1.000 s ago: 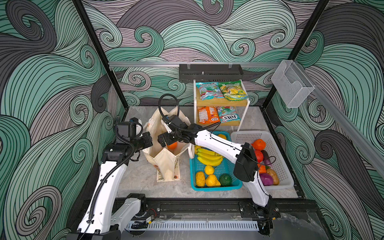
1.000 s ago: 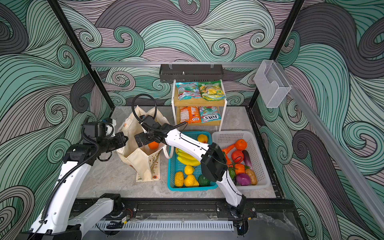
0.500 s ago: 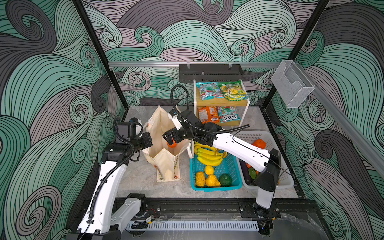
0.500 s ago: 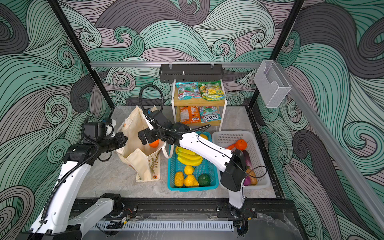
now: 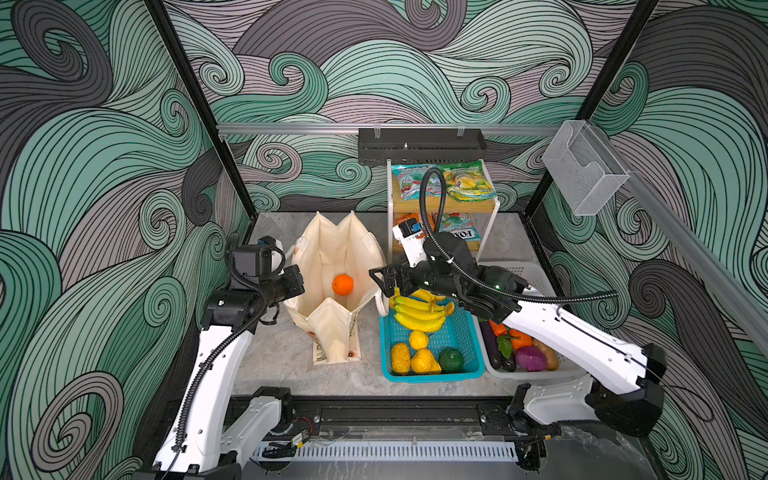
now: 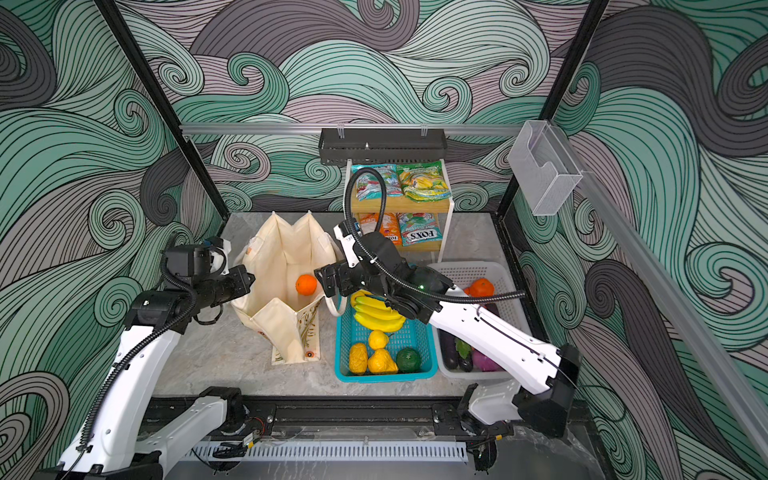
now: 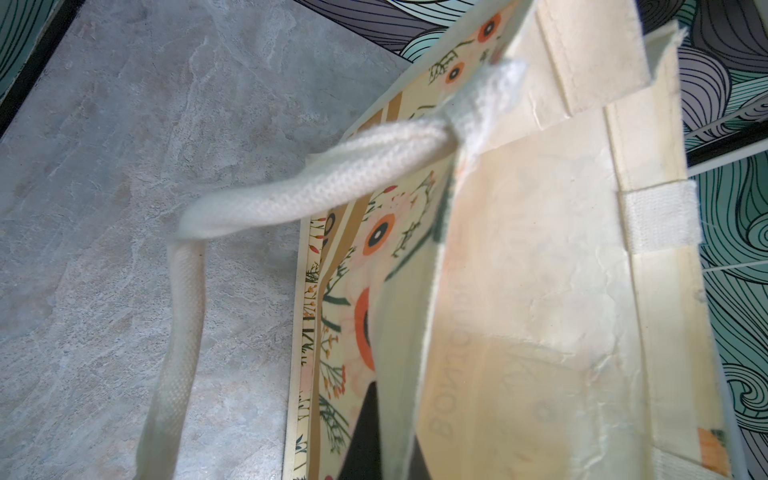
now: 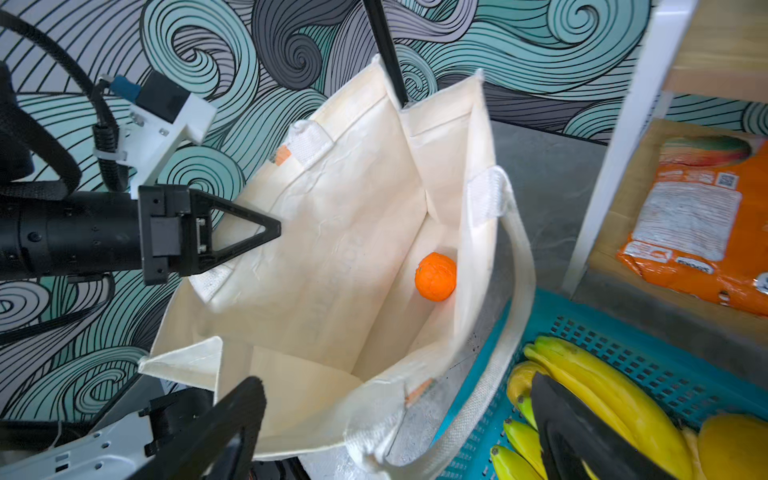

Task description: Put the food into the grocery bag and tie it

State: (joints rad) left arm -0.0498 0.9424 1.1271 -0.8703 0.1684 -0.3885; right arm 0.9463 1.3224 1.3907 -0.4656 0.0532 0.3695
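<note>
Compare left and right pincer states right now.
Left pincer is shut, pinching the grocery bag's rim; right pincer is wide open and holds nothing. Left pincer sits at one side of the bag; right pincer hangs beside the opposite rim, above the bananas. Shared: both black, both level with the bag's mouth, pointing toward each other.

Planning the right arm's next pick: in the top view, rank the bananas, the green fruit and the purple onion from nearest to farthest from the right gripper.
1. Bananas: far end of the teal basket, just beside the right gripper.
2. Green fruit: near corner of the same basket.
3. Purple onion: in the white basket, farther right.
</note>
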